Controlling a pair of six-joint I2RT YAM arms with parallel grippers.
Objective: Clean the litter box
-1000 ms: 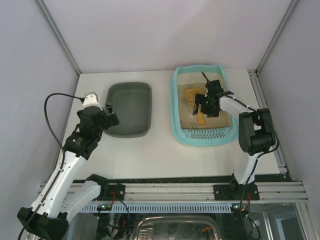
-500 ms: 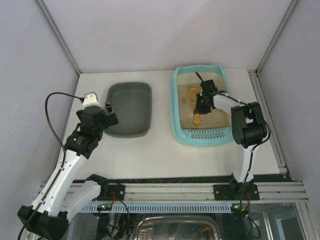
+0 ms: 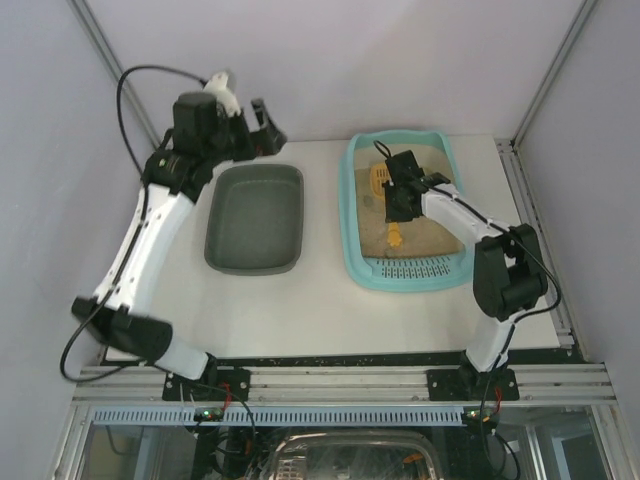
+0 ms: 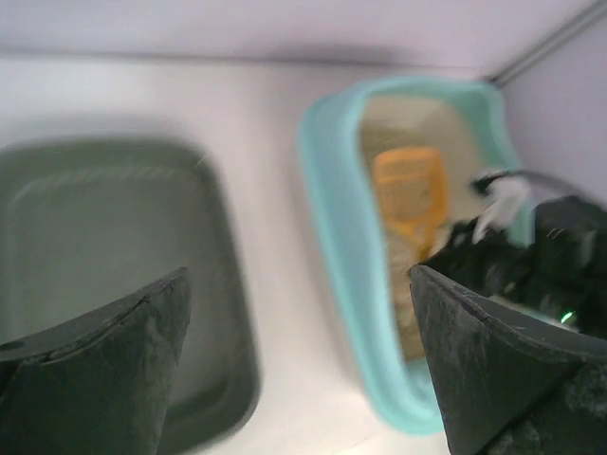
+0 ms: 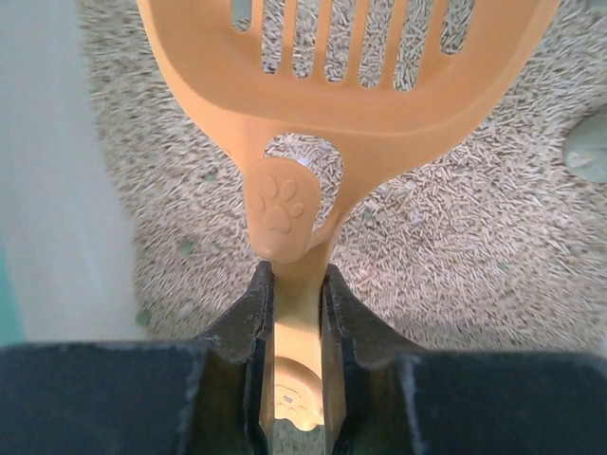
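In the overhead view, my left arm has swung up and away from the near left side of the dark grey-green plain plastic tub (image 3: 255, 225). My left gripper (image 3: 262, 125) now hangs above the tub's far edge, so I judge the tub is clear to take waste. The large light-teal rectangular plastic litter box (image 3: 349, 225) sits on the right of the table, just beside the tub. Inside it, my right gripper (image 3: 400, 197) holds the orange slotted plastic scoop (image 3: 380, 180) at the far left of the beige litter, so the sifting looks to be mid-way, with nothing carried over yet. From my left wrist the picture is blurred. My left gripper (image 4: 299, 284) is spread wide with nothing between its fingers, the tub (image 4: 95, 237) lies on the left and the litter box (image 4: 327, 227) with the scoop (image 4: 410, 194) on the right. From my right wrist, my right gripper (image 5: 299, 313) is clamped tight on the scoop's narrow handle. The scoop (image 5: 351, 85) has its head lying over the pellet litter (image 5: 455, 237), and a grey-green lump (image 5: 588, 147) shows at the right edge. I read no brand, label or lettering anywhere, only a raised paw print (image 5: 278, 209) moulded on the handle.
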